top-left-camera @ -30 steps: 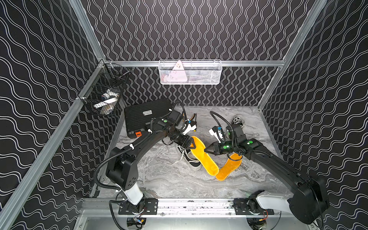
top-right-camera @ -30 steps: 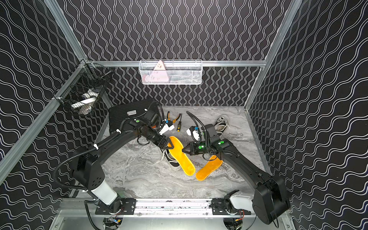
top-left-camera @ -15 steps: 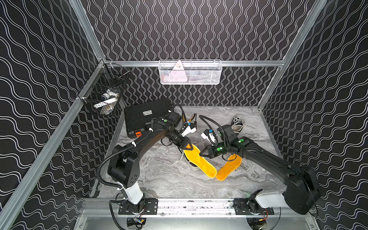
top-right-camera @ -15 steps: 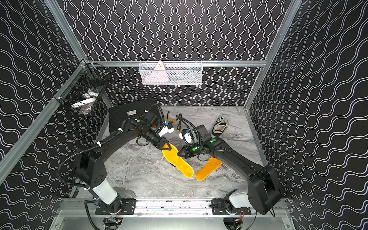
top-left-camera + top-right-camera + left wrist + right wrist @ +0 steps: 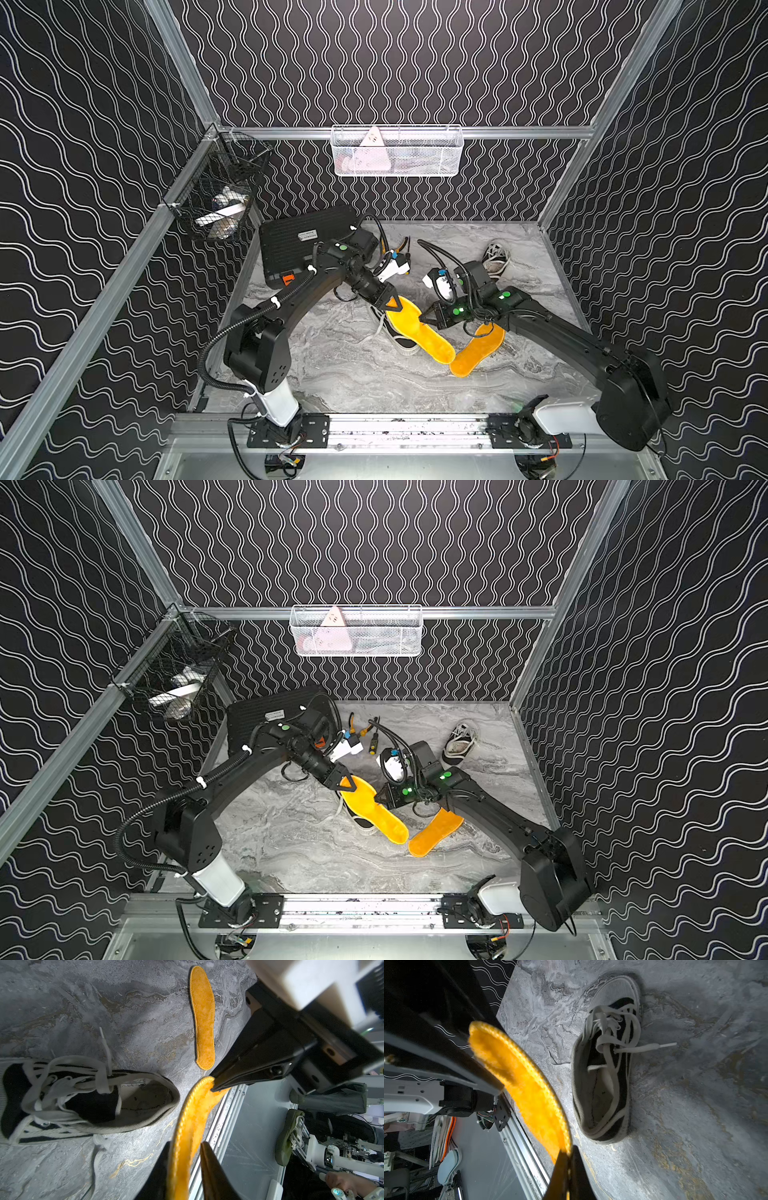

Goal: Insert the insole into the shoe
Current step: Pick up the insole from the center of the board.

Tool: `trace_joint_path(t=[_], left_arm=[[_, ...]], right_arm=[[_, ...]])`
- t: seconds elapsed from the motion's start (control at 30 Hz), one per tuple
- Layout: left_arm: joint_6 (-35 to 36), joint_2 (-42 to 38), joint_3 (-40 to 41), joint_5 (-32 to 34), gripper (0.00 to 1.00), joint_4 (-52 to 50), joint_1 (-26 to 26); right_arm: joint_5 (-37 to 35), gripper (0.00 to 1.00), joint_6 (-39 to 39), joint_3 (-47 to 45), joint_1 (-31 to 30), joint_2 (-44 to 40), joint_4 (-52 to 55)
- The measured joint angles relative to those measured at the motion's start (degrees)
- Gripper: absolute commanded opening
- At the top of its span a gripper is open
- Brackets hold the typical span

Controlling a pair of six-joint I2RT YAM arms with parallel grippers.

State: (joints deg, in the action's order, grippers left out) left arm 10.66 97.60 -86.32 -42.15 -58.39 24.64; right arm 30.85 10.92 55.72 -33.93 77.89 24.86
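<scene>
A yellow-orange insole hangs between my two grippers, over a black-and-white laced shoe lying on the marble table. My left gripper is closing on the insole's back end; in the left wrist view its fingers straddle the insole. My right gripper is shut on the insole's right edge. In the wrist views the shoe lies apart from the insole, its opening empty.
A second insole lies flat at the front right. Another shoe sits at the back right. A black case and small tools lie at the back left. Wire baskets hang on the walls.
My left gripper has been closing on the insole's end. The right arm has carried the insole a little left and lower over the shoe.
</scene>
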Motion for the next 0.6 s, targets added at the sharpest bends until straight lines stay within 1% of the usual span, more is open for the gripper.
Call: trace_joint_path(t=[0.1,0.17,0.23,0.27,0.3,0.33,0.37,0.4,0.43,0.5,0.6], left_arm=[[0.0,0.0,0.0,0.0,0.26,-0.4,0.8],[0.0,0.3,0.0,0.1,0.20,-0.5,1.3],[0.0,0.8,-0.1,0.2,0.09,-0.8,1.3],[0.0,0.9,-0.1,0.3,0.04,-0.7,1.4],[0.0,0.9,-0.1,0.4,0.00,-0.8,1.4],[0.0,0.9,-0.2,0.4,0.00,-0.7,1.4],[-0.1,0.9,-0.2,0.4,0.00,-0.7,1.4],[-0.1,0.9,-0.2,0.4,0.00,-0.7,1.5],[-0.1,0.9,-0.2,0.4,0.00,-0.8,1.6],[-0.2,0.9,-0.2,0.5,0.00,-0.7,2.1],[-0.5,0.7,-0.2,0.4,0.00,-0.2,3.6]], right_arm=[[-0.3,0.08,0.0,-0.4,0.0,-0.2,-0.9],[-0.4,0.08,0.0,-0.4,0.0,-0.2,-1.4],[-0.5,0.10,0.0,-0.4,0.0,-0.2,-1.6],[-0.5,0.13,0.0,-0.4,0.0,-0.2,-1.6],[-0.5,0.19,0.0,-0.3,0.0,-0.2,-1.6],[-0.6,0.28,0.0,-0.2,0.0,-0.2,-1.6],[-0.6,0.39,-0.1,0.0,0.1,-0.2,-1.6],[-0.5,0.52,-0.4,0.3,0.2,-0.2,-1.6],[-0.2,0.60,-1.0,0.8,0.4,-0.1,-1.4],[0.7,0.65,-2.2,1.7,1.2,0.1,-1.1],[2.2,0.68,-4.1,3.0,2.1,1.2,-1.2]])
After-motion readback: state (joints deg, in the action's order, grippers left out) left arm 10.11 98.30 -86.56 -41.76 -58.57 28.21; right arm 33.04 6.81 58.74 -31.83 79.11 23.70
